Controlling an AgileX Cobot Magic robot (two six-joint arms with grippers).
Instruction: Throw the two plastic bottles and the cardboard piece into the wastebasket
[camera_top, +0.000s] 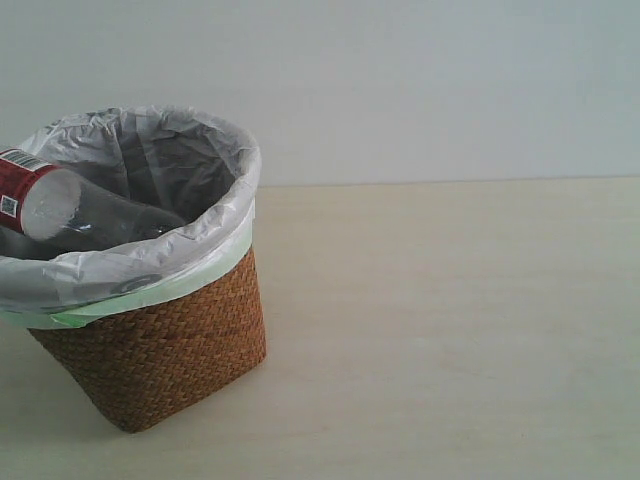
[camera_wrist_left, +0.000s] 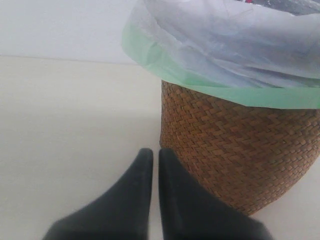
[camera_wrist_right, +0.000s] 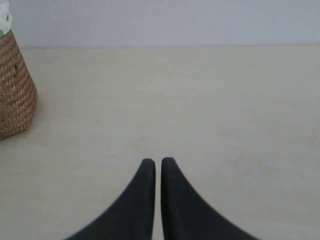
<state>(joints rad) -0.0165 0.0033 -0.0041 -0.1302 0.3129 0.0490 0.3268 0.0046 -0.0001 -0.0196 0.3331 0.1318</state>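
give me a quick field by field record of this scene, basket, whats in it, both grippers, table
wastebasket: brown wicker, standing on the table, lined with a plastic bag
red-label bottle: inside the wastebasket, up near its rim
other bottle, cardboard piece: not visible in any view
left gripper: shut, empty, raised beside the wastebasket
right gripper: shut, empty, over bare table, apart from the wastebasket
table: light beige; nothing of the task seen lying on it
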